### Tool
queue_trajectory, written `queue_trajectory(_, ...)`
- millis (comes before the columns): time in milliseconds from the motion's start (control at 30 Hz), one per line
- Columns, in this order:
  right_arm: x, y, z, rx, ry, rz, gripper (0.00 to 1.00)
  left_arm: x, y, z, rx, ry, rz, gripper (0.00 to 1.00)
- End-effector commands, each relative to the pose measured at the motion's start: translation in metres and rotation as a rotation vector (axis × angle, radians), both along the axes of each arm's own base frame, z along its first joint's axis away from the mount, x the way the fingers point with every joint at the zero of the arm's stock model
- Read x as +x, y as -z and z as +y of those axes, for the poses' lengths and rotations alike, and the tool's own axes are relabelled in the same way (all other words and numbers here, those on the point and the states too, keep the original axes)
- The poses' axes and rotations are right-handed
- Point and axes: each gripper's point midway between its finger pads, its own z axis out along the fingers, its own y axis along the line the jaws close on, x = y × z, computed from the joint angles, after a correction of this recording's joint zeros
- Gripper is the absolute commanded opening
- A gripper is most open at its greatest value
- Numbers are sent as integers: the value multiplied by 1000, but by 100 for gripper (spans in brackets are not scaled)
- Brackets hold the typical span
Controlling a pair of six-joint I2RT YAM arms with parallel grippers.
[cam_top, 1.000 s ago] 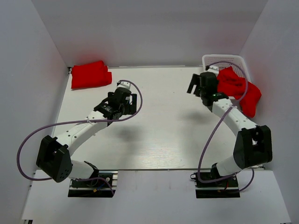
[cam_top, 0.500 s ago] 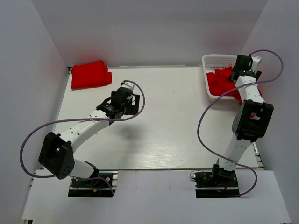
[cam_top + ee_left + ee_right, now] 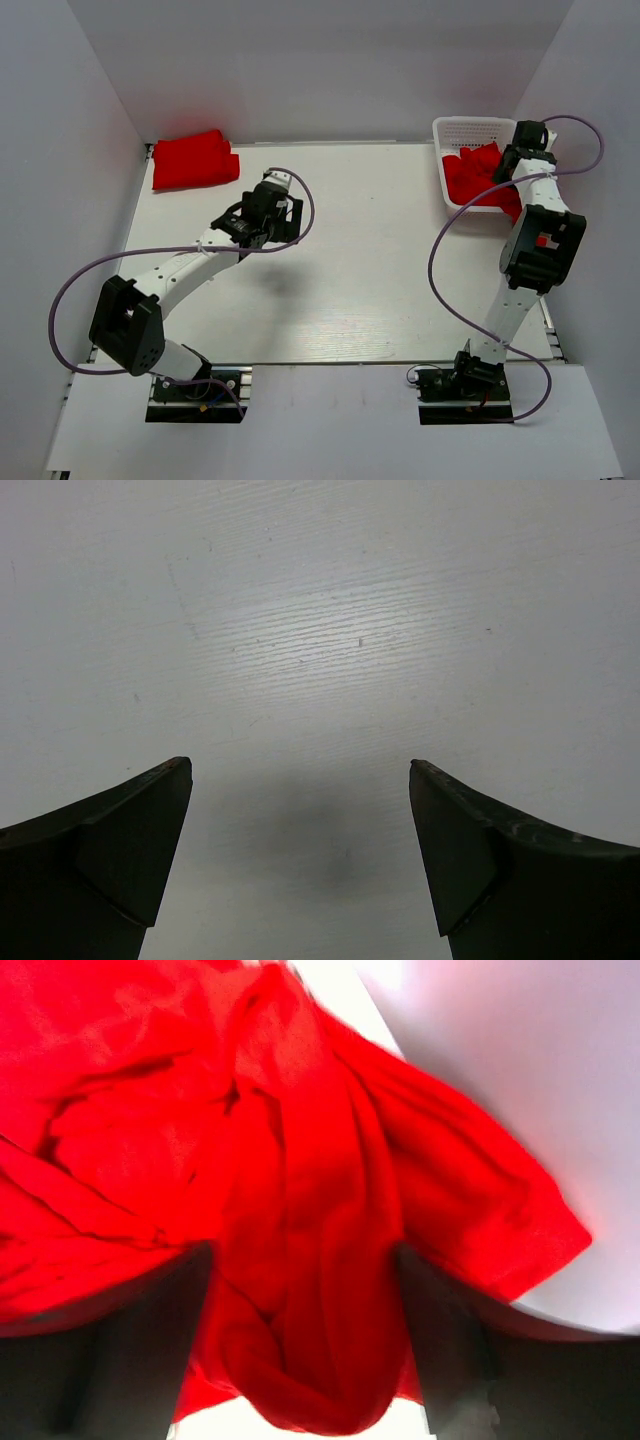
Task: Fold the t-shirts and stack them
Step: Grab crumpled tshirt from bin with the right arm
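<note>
Right wrist view: blurred right tool (image 3: pixel 302 1260) straddles t-shirts (image 3: pixel 130 1140), grip unclear; left tool (image 3: pixel 298 763) released.

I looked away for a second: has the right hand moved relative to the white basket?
Yes. The right hand went from left of the basket to its right rim, over the red t-shirts.
</note>
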Motion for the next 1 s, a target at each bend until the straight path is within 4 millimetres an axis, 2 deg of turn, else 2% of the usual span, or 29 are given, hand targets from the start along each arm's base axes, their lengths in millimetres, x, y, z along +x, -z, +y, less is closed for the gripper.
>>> queue_trajectory(0,-11,8,1,60,25,20,69,6,-18,-2,-25,-6,-34,100)
queue_trajectory(33,-13,11,1,69,33,22,59,6,-18,-3,-32,-11,-33,100)
queue_trajectory(67,-13,10,1,72,45,13,33,8,-23,-2,-33,-18,-45,100)
queue_trajectory(100,-13,9,2,72,43,12,33,8,-23,-2,-33,-18,-45,100)
queue_trajectory(133,-13,9,2,77,37,9,12,8,-23,-2,-33,-18,-45,100)
queue_trajectory(167,-9,4,4,80,15,-6,4,8,-23,-2,-33,-18,-45,100)
queue_trajectory(200,-5,-4,5,75,3,-28,0,8,-23,-2,-33,-18,-45,100)
queue_trajectory(300,6,-27,9,83,-26,-113,0,11,-28,-4,-43,-18,-60,100)
queue_trajectory(333,5,-48,10,72,-32,-164,0,11,-28,-4,-43,-18,-61,100)
queue_trajectory(367,10,-56,13,80,-48,-203,0,11,-32,-2,-44,-25,-73,100)
queue_trajectory(467,16,-108,20,73,-102,-362,0,11,-37,0,-46,-32,-86,100)
queue_trajectory(533,16,-158,30,55,-164,-484,0,10,-38,2,-42,-39,-91,100)
queue_trajectory(567,15,-198,37,29,-209,-586,0,9,-40,3,-50,-39,-102,100)
queue_trajectory(600,16,-198,42,45,-241,-589,0,9,-40,3,-50,-39,-102,100)
queue_trajectory(633,7,-233,48,23,-269,-670,0,8,-43,3,-58,-39,-113,100)
queue_trajectory(733,2,-270,71,17,-403,-781,0,5,-44,7,-59,-46,-126,100)
queue_trajectory(767,-13,-304,83,-4,-452,-859,0,5,-44,7,-59,-46,-126,100)
queue_trajectory(833,-25,-339,96,-33,-518,-944,0,3,-40,9,-65,-52,-122,100)
queue_trajectory(867,-35,-365,104,-53,-559,-996,0,3,-40,9,-65,-52,-122,100)
queue_trajectory(933,-42,-386,117,-45,-624,-1042,0,3,-40,9,-65,-52,-122,100)
queue_trajectory(967,-51,-413,124,-62,-655,-1094,0,2,-40,8,-73,-58,-121,100)
